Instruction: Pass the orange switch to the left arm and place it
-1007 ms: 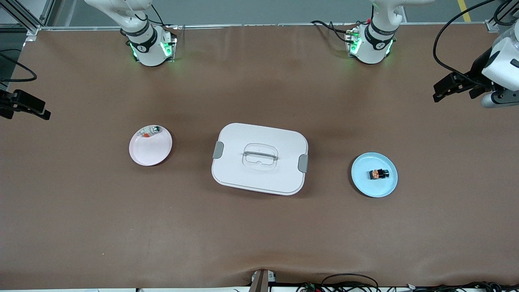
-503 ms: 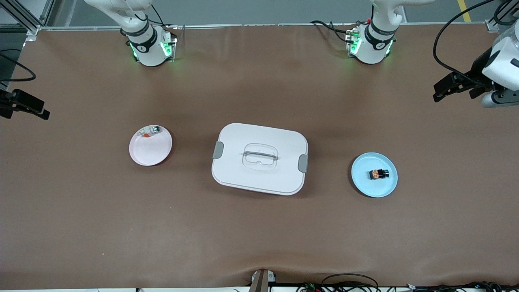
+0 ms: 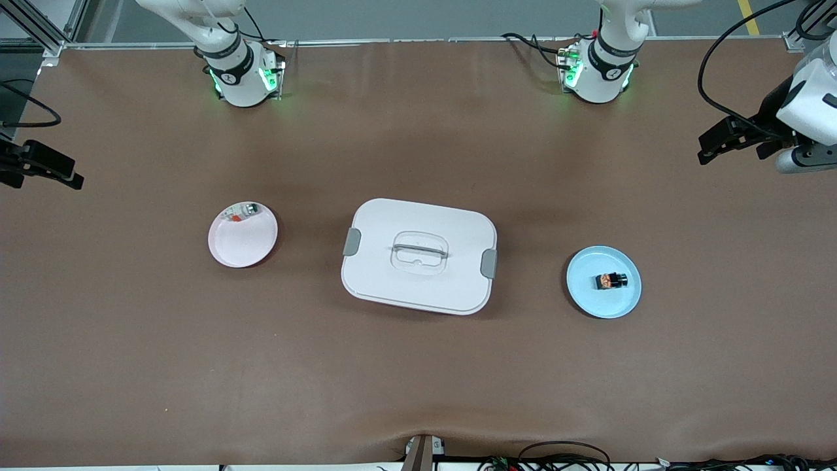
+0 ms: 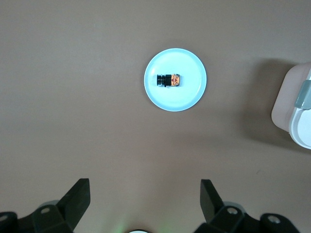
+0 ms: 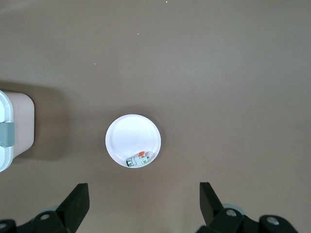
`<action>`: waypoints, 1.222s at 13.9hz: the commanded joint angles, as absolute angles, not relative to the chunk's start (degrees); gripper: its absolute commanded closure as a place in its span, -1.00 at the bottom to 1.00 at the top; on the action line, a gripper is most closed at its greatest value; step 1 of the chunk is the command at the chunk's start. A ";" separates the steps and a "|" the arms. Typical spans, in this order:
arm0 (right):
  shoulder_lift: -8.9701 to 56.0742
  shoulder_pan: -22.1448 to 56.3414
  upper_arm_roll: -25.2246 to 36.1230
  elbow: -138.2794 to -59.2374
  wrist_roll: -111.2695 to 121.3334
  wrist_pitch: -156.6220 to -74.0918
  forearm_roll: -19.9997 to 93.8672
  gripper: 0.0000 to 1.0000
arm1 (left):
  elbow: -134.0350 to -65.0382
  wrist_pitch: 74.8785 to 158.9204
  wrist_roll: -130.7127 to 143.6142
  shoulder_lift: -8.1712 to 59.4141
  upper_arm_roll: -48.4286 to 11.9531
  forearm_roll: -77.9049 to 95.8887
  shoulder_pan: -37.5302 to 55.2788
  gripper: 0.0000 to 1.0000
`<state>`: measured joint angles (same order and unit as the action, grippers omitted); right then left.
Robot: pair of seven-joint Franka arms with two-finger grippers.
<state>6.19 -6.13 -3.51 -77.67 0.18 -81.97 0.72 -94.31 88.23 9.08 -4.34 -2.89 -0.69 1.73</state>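
nearest the front camera, a small black part lies on the blue plate [image 3: 588, 296] toward the left arm's end of the counter [image 3: 418, 379]. beside it at the middle sits the box [image 3: 418, 256], lid on. a pink plate [image 3: 242, 243] holds the orange switch. farther off, the left hand [image 4: 145, 194] hangs high over the counter's end, fingers spread, empty. the right hand [image 5: 144, 194] hangs over its own end, fingers likewise spread, empty.
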 commanded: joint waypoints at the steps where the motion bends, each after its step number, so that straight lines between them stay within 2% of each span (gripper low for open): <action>1: 4.13 -5.89 -3.78 -79.45 -0.70 -81.91 0.88 -1.00 | -92.46 87.10 8.53 -3.78 -2.72 -0.79 2.20 -1.00; 11: 4.04 -5.45 -3.69 -79.45 -0.70 -82.09 0.88 -1.00 | -93.16 85.60 8.44 -5.36 -2.73 -0.70 1.67 -1.00; 17: 4.04 -5.45 -3.60 -79.45 -1.67 -82.35 0.88 -1.00 | -92.02 85.61 8.26 -4.13 -2.72 -0.09 1.67 -1.00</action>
